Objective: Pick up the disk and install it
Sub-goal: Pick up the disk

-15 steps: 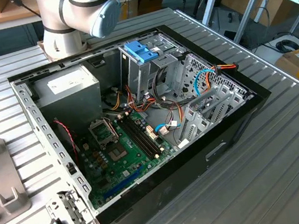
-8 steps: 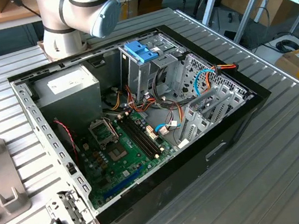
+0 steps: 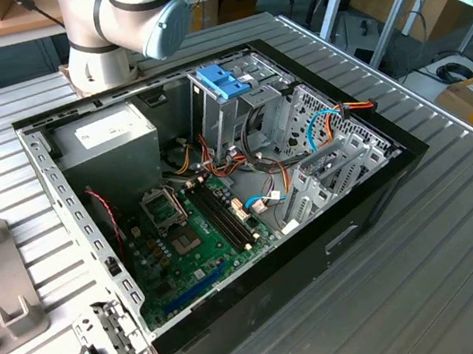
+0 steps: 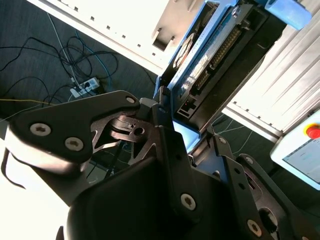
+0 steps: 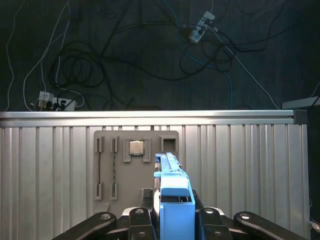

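Pinching the disk [image 5: 172, 197] between its fingers, your gripper [image 5: 173, 220] held it edge-on, with the light-blue carrier rail facing the first wrist view. In the second wrist view the grey-metal body and its connector end [image 4: 210, 55] stood out past the fingertips [image 4: 167, 127], so the grip sat on one end and most of the drive hung free.

Beyond it lay a grey fixture plate [image 5: 135, 165] on the ribbed aluminium table [image 5: 50, 170], with a processor chip [image 5: 136, 148] seated just beside the disk's line. Whether the disk's far end was clear of that plate could not be told.

In the exterior view the open computer case [image 3: 220, 189] waited with its upright drive cage [image 3: 236, 118] and blue handle [image 3: 222, 81], and orange and blue cables [image 3: 335, 115] ran loose close by.

My judgement: you risked the drive pivoting in so short a hold during any quick swing. A tilted rail would then jam at the cage mouth. The loose cables could snag the carrier, and a slip here could drop it onto the chip.
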Robot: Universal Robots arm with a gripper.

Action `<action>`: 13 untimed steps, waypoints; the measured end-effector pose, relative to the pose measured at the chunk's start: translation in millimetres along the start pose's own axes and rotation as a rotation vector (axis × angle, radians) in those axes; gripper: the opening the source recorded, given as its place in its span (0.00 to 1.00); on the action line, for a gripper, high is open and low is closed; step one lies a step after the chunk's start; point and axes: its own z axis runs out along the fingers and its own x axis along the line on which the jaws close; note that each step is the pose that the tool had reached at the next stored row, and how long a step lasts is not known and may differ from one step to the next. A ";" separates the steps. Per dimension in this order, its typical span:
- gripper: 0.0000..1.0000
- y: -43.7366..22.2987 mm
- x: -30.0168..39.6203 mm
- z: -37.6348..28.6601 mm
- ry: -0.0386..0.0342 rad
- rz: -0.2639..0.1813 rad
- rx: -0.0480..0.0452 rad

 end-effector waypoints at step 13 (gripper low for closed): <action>0.37 -2.9 2.2 -0.3 0.0000 0.000 -0.0001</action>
